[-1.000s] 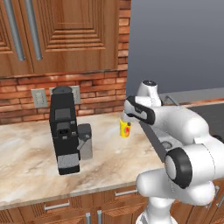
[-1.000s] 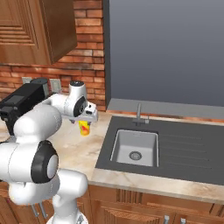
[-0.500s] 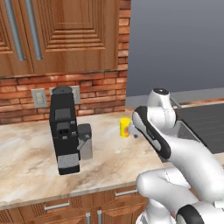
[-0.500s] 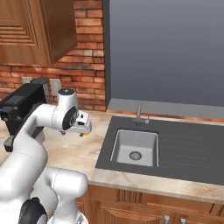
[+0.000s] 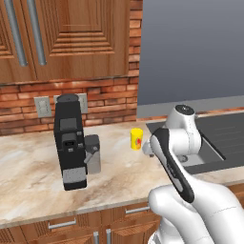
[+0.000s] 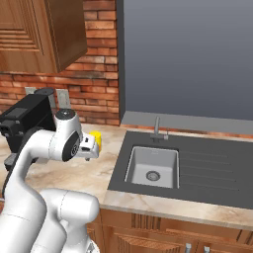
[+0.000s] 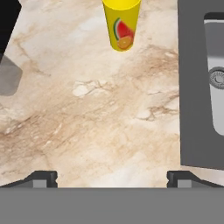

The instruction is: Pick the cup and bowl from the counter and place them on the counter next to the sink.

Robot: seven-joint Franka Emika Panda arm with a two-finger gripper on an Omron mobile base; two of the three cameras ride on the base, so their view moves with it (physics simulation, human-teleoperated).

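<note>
We saw cup (image 7: 121,24) upright on tabletop (image 7: 100,118), near sink (image 7: 216,74) edge; pincer (image 7: 111,177) released, empty, short of cup.

Cup (image 7: 121,24) upright on counter (image 7: 100,113)

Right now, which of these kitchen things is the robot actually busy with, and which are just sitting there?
Part of the job:
- cup, standing upright on the counter
- sink, beside which it should end up
- gripper, open, empty, short of the cup

Just sitting there:
- black coffee machine
- wall sockets
- faucet
</note>
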